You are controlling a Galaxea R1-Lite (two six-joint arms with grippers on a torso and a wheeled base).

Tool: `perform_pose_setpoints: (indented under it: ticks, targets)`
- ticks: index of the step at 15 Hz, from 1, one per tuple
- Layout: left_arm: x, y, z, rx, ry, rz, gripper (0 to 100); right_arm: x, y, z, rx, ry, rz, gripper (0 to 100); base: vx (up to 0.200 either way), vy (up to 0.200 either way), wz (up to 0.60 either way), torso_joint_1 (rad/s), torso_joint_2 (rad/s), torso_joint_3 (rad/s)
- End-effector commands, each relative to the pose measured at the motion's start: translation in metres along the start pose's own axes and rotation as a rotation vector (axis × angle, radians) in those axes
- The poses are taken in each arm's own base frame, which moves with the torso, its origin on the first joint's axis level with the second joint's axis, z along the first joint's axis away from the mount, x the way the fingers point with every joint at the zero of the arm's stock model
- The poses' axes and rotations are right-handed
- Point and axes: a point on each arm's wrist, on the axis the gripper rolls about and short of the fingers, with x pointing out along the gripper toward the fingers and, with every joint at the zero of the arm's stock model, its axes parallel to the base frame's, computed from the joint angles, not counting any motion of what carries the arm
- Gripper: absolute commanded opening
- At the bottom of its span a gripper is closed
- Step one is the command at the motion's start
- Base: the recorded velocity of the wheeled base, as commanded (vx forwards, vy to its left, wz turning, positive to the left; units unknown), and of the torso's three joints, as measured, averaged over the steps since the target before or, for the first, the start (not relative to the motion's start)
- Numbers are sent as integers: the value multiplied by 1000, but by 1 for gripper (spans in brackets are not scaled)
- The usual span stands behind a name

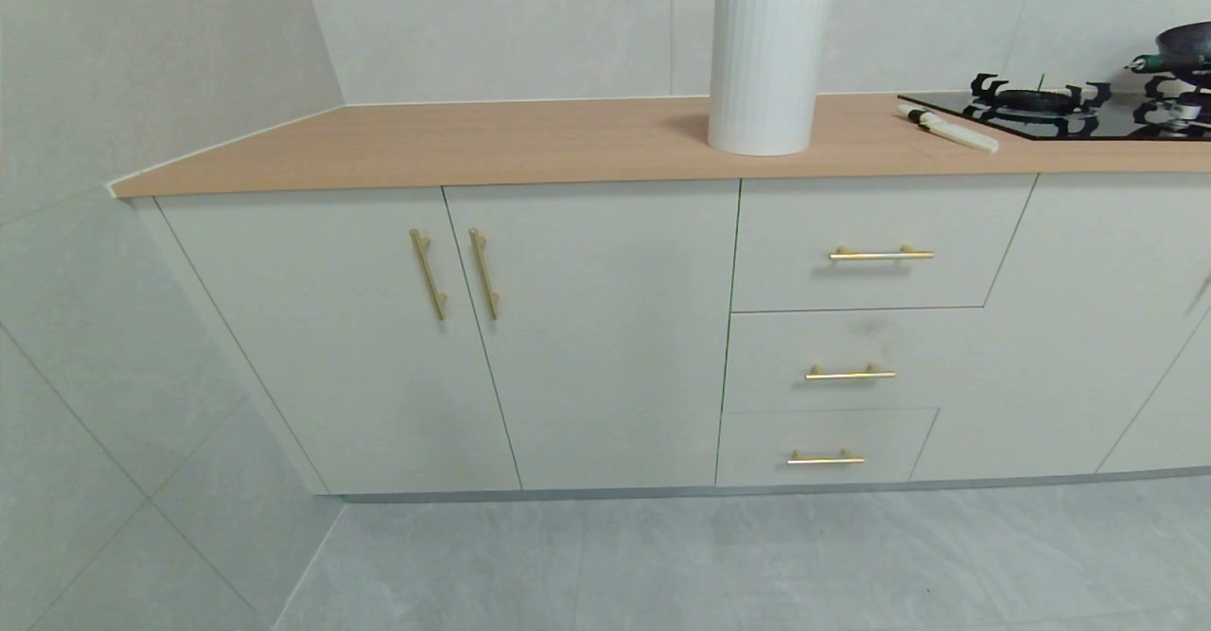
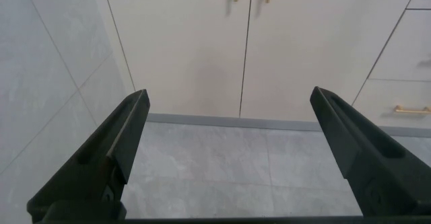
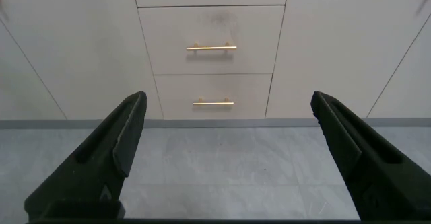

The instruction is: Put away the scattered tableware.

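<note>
While left hand (image 2: 229,95) and right hand (image 3: 229,97) gape low, utensil (image 1: 947,129) on counter (image 1: 473,144) above

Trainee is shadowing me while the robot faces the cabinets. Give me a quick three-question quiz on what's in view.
1. True or false: the white ribbed container lies tipped over on the countertop.
2. Where is the white-handled utensil? A) on the floor; B) on the countertop at the edge of the hob; C) inside an open drawer.
3. How many drawers, each with a gold handle, are stacked below the countertop?

Key: 1 false, it stands upright; 2 B; 3 three.
</note>
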Motion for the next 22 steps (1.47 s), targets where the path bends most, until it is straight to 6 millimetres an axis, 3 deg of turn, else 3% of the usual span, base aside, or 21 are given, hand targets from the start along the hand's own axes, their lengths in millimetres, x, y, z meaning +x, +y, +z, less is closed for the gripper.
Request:
perform_pose_setpoints:
  ticks: [1,6,22]
  targets:
    - [0,0,0,0,0,1,100,0,0,-1,0,6,0,100,0,0,0,0,0,0]
    - [0,0,0,0,1,1,100,0,0,-1,0,6,0,100,0,0,0,0,0,0]
    - [0,0,0,0,-2,-1,100,0,0,-1,2,7,6,100,200,0,0,0,3,2]
